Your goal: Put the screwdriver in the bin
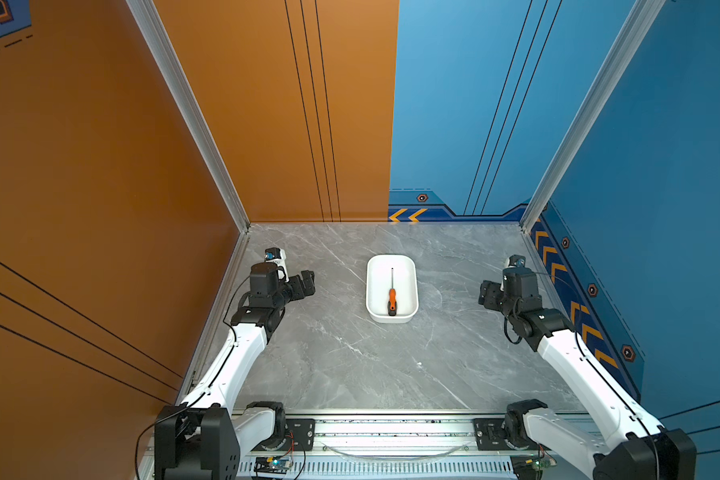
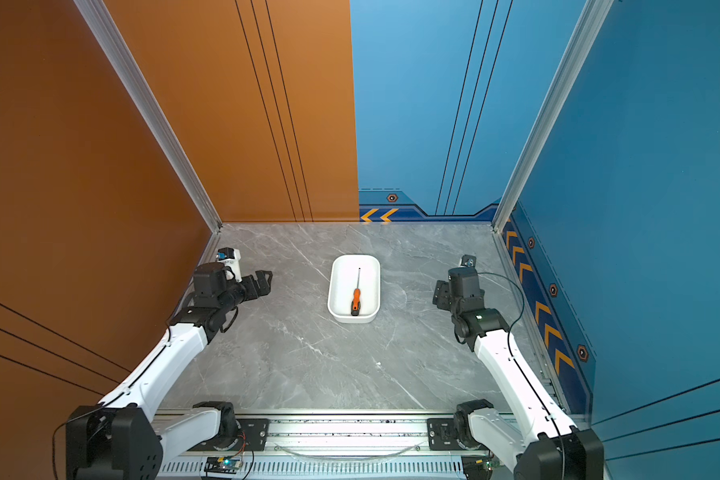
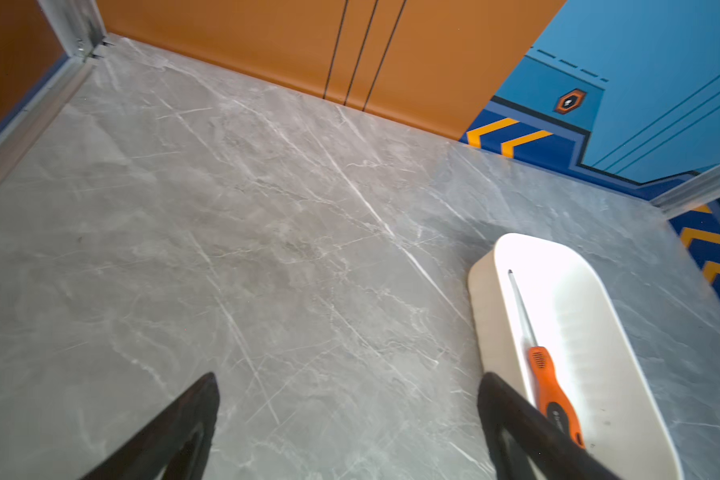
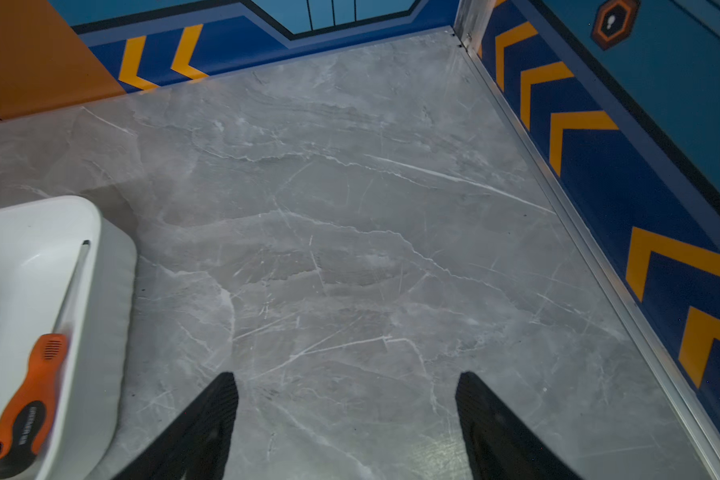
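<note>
Over the grey marble table [image 1: 350, 365], left to right: left gripper [image 3: 348, 399] wide apart, holding nothing; white bin [image 1: 410, 276] holding the screwdriver [image 1: 392, 300], handle lettering too blurred to read; right gripper [image 4: 346, 399] spread wide, empty.

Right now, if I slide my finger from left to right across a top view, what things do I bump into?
left gripper → bin with the screwdriver lying inside it → right gripper, with only the bin on the grey marble table.
</note>
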